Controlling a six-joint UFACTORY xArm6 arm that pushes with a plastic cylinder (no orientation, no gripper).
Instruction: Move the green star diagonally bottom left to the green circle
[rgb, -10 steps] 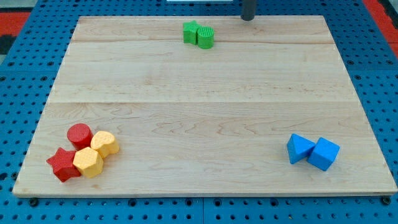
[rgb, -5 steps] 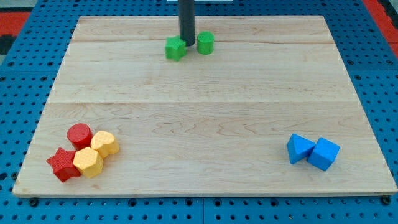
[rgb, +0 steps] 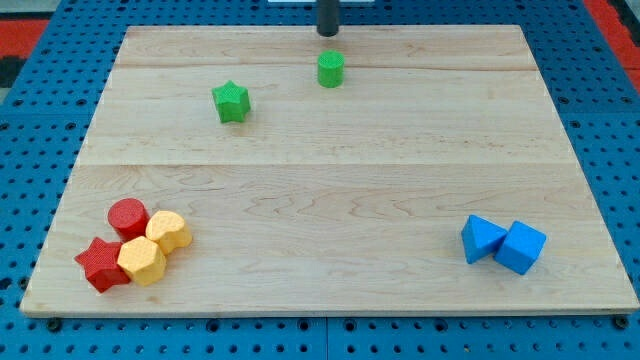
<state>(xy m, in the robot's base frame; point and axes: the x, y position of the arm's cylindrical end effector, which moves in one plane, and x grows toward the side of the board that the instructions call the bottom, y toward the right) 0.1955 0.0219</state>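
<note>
The green star (rgb: 231, 101) lies on the wooden board (rgb: 330, 170) in its upper left-centre part. The green circle (rgb: 331, 69) stands near the board's top edge, up and to the right of the star, well apart from it. My tip (rgb: 328, 33) is at the board's top edge, just above the green circle and not touching it. It is far from the star.
A red circle (rgb: 127, 216), a red star (rgb: 101, 263) and two yellow blocks (rgb: 168, 231) (rgb: 142, 261) cluster at the bottom left. Two blue blocks (rgb: 483, 239) (rgb: 521, 247) sit at the bottom right. Blue pegboard surrounds the board.
The green star slid down and left, away from the green circle. My tip moved from between the two green blocks up and right to the top edge above the circle.
</note>
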